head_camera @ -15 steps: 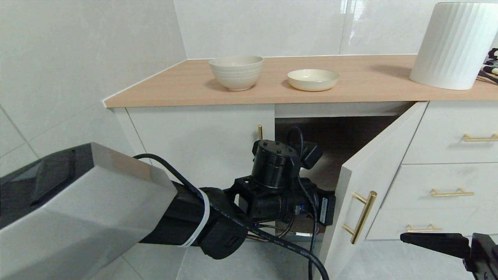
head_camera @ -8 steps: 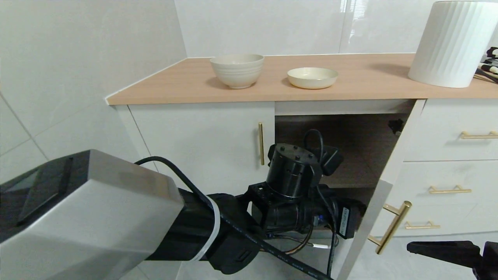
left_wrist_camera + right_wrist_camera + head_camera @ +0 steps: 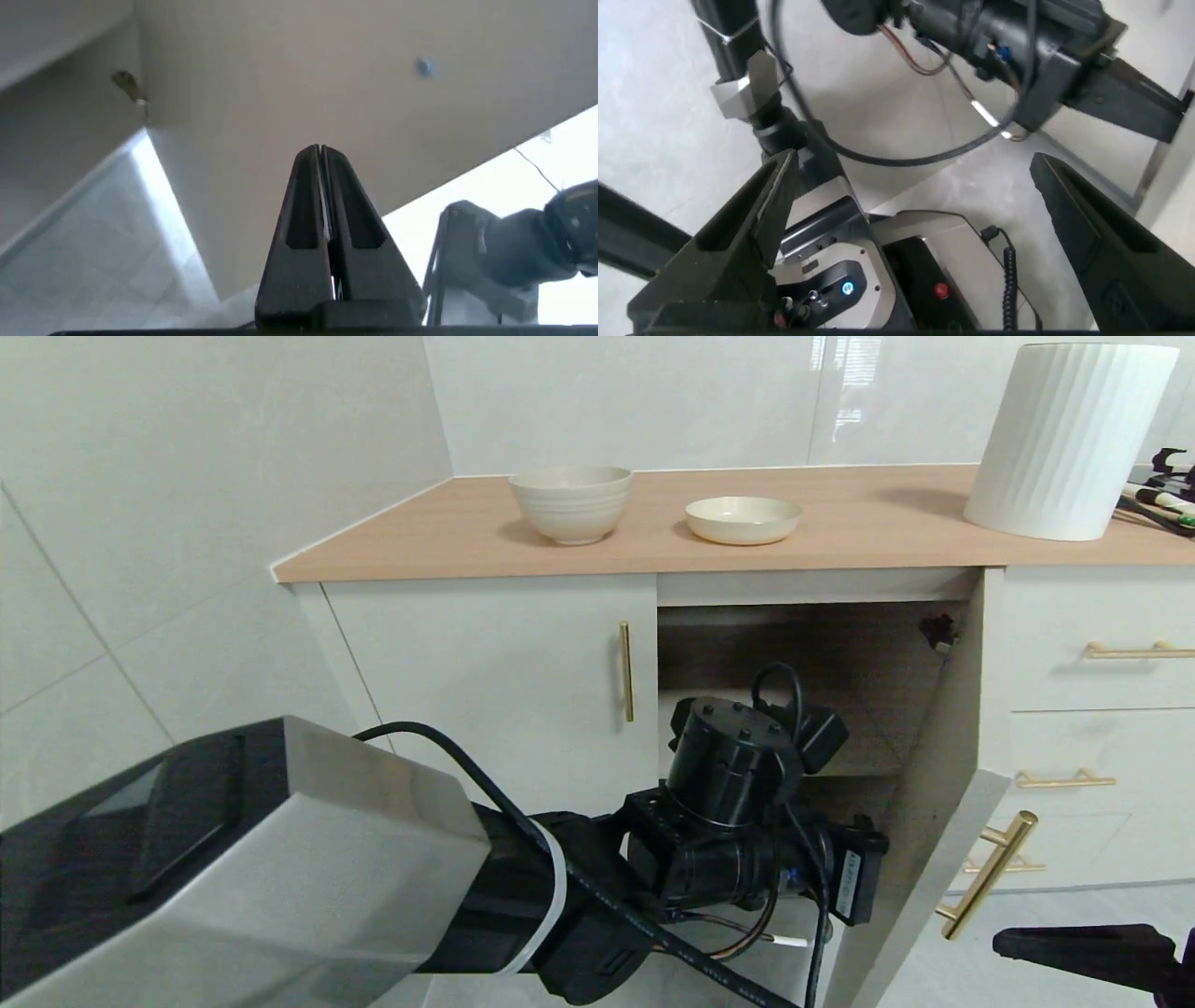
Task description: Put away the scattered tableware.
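Observation:
A cream ribbed bowl [image 3: 570, 502] and a shallow cream dish [image 3: 743, 519] stand apart on the wooden counter [image 3: 448, 546]. Below the dish, the cabinet's right door [image 3: 934, 887] stands swung wide open, showing a dark interior with a shelf [image 3: 873, 751]. My left arm's wrist [image 3: 738, 803] is low in front of that opening. My left gripper [image 3: 320, 224] is shut with nothing in it, its tip close to the door's inner face [image 3: 308, 84]. My right gripper [image 3: 924, 233] hangs open and holds nothing, well above the floor; one of its fingers [image 3: 1074, 947] shows at the lower right.
A tall white ribbed container [image 3: 1069, 439] stands at the counter's right end, with dark utensils [image 3: 1158, 490] beside it. Drawers with gold handles [image 3: 1134, 651] are right of the open door. The left door with its gold handle [image 3: 626, 672] is closed. A tiled wall bounds the left.
The cabinet door has swung from partly open to wide open. My left arm has moved right along with it. The head view has shifted a little.

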Available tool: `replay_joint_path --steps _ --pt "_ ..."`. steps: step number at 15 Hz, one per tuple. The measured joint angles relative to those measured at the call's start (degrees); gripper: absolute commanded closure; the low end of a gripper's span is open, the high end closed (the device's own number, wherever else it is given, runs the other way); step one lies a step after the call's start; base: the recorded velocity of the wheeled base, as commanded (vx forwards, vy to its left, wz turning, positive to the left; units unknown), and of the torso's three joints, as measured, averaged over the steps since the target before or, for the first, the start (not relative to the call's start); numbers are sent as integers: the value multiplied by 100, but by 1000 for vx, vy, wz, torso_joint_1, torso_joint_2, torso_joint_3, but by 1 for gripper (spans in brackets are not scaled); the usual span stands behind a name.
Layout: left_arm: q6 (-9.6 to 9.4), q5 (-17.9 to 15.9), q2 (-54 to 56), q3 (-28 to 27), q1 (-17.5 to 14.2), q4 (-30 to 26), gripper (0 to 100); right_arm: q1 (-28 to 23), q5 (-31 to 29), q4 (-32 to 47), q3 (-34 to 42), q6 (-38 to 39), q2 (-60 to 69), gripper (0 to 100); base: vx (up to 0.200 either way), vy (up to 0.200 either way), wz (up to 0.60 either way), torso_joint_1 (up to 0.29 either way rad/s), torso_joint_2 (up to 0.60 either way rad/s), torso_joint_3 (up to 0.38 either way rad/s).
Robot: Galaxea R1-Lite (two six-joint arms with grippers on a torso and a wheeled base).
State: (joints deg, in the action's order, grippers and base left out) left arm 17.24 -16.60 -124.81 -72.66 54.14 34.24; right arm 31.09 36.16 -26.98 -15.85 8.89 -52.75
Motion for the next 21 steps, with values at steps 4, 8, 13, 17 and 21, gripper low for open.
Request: replay_joint_path --steps 4,8,13,17,21 --pt "17 21 -99 -302 296 -55 100 6 284 7 28 0 68 0 0 0 0 0 0 0" --pt "206 -9 323 89 727 -39 100 6 377 -1 48 0 112 0 0 0 0 0 0 0" --pt "246 490 1034 1084 -502 29 100 -50 277 5 -262 85 -290 0 0 0 0 0 0 0" --pt "213 791 2050 2059 -1627 279 100 -483 143 -22 -1279 233 -1473 0 0 0 0 0 0 0" --pt "-20 791 3237 2811 -2502 212 0 -866 132 378 -2612 260 -2693 0 0 0 0 0 0 0"
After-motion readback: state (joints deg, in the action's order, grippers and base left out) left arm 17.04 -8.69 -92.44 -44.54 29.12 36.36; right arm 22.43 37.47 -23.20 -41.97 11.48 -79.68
